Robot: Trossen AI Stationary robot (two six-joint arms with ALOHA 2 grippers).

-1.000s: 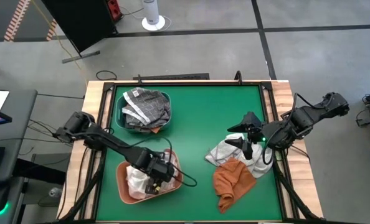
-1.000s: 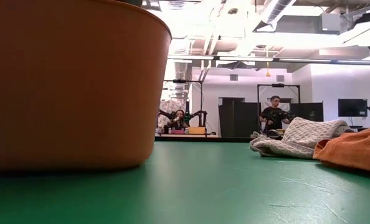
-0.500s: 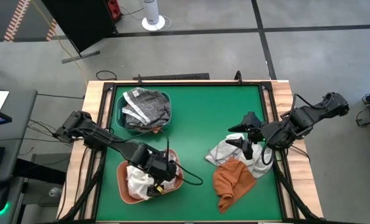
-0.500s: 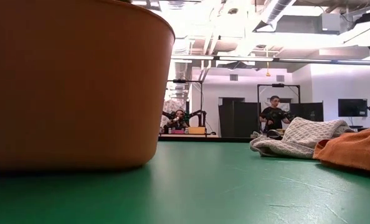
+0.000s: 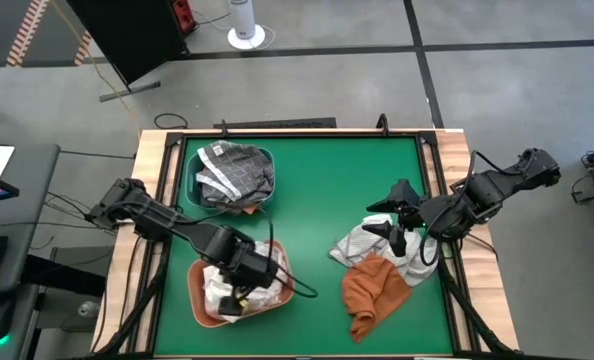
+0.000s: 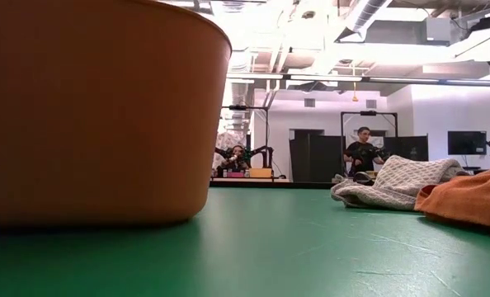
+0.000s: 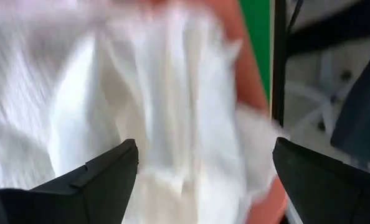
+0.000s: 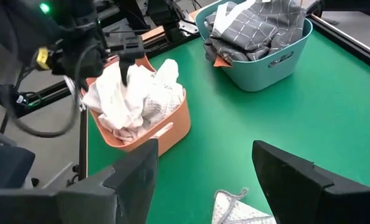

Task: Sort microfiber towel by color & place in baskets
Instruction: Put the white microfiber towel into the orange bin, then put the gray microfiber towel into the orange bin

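Over the salmon orange plastic tub, the left end effector hangs with fingers apart above crumpled white microfiber cloths. Right end effector, fingers apart, hovers over a pale checked cloth beside a rust orange cloth. Grey grid-lined cloths fill the teal tub.

A green table mat in a wooden frame; a person stands far behind
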